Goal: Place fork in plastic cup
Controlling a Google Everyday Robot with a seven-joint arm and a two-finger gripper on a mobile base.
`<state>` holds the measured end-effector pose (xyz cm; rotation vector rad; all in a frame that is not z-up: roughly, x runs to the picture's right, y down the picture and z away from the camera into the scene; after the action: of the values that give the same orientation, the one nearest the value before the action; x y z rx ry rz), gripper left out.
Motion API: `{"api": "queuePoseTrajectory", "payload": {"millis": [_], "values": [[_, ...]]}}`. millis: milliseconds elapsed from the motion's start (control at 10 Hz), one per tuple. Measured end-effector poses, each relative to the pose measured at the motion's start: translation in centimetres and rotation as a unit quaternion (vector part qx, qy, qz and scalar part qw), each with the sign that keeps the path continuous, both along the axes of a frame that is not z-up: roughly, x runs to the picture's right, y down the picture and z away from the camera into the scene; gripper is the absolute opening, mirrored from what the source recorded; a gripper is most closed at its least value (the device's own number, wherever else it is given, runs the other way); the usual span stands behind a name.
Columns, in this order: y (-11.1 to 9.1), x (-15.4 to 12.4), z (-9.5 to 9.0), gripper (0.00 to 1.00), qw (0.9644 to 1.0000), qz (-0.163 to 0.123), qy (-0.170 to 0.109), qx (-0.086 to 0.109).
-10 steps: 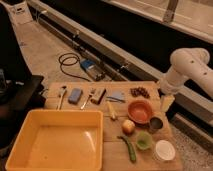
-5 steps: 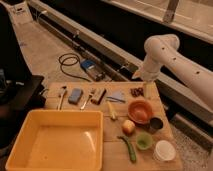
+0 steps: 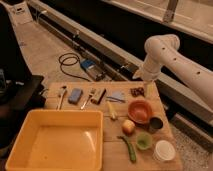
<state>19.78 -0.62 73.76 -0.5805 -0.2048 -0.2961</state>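
Observation:
The fork (image 3: pixel 89 98), slim and silver, lies on the wooden table (image 3: pixel 115 160) in the back row, between a blue block (image 3: pixel 75 95) and a brown block (image 3: pixel 98 96). A round-headed spoon (image 3: pixel 61 96) lies left of the blue block. A small green cup (image 3: pixel 144 141) and a white cup (image 3: pixel 163 150) stand at the front right. My gripper (image 3: pixel 148 89) hangs from the white arm (image 3: pixel 161 50) over the table's back right corner, well to the right of the fork and holding nothing I can see.
A large yellow bin (image 3: pixel 22 145) fills the front left. An orange bowl (image 3: pixel 140 111), a dark cup (image 3: pixel 156 123), a round fruit (image 3: pixel 128 127), a green pod (image 3: pixel 129 148), a blue cloth (image 3: pixel 117 96) and a dark object (image 3: pixel 136 91) lie on the right half. Cables lie on the floor behind.
The arm has swung in from the right side to the table's back right corner, and the gripper has stayed at about the same height. The objects have not moved.

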Motion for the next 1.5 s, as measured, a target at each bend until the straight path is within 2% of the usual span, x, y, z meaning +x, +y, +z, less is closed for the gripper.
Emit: {"api": "queuePoseTrajectory", "payload": {"millis": [200, 400, 700, 900, 1000, 1100, 1500], "values": [[-1.0, -1.4, -0.6, 0.80, 0.9980, -0.043, 0.012, 0.044], [-1.5, -5.1, -0.3, 0.80, 0.9925, -0.097, 0.005, 0.074], [-2.2, -12.2, 1.4, 0.80, 0.9801, -0.166, -0.027, 0.105], [-2.8, -16.7, 3.0, 0.80, 0.9708, -0.197, -0.058, 0.123], [-2.9, -18.8, 3.8, 0.80, 0.9682, -0.203, -0.074, 0.127], [-2.9, -19.8, 4.1, 0.80, 0.9672, -0.204, -0.082, 0.127], [-3.0, -19.6, 4.2, 0.80, 0.9675, -0.203, -0.081, 0.127]]}}
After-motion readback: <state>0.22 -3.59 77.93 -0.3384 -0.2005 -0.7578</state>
